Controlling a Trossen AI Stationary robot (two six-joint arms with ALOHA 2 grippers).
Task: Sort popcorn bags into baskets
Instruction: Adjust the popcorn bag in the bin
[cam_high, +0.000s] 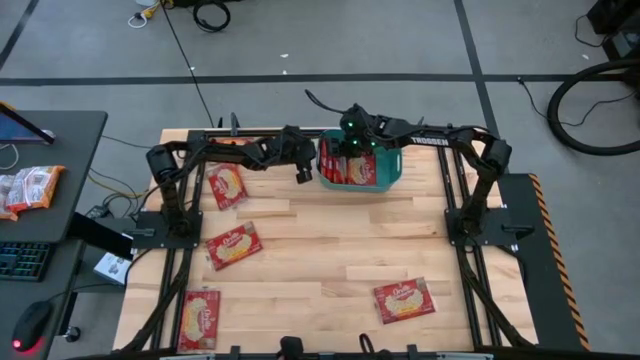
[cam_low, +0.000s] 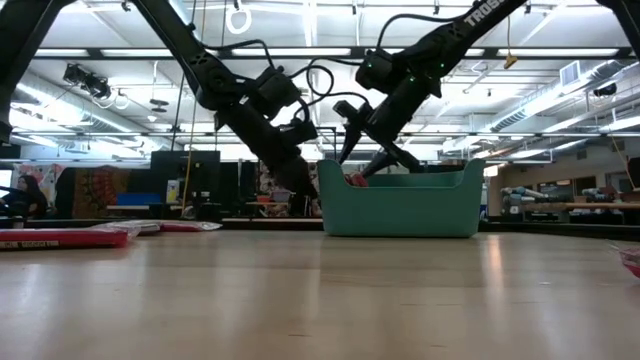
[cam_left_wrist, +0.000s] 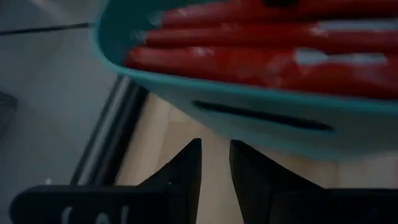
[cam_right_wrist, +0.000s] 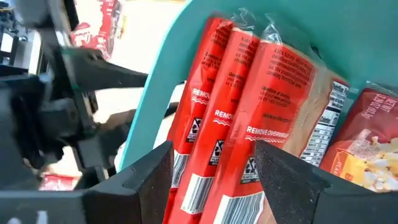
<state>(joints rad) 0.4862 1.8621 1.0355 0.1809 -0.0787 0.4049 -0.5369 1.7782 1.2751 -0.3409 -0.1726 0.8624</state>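
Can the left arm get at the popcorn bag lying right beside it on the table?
Probably yes. The left end effector hangs empty beside the basket, and that popcorn bag lies flat with nothing on it.

Glossy red film popcorn bags (cam_right_wrist: 249, 124); smooth teal plastic basket (cam_low: 400, 208); pale wood table (cam_high: 330, 250).

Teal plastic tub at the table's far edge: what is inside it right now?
The teal plastic tub holds several flat red popcorn packets standing on edge, side by side. The right gripper hovers open above them. The tub's floor and lower packet edges are covered.
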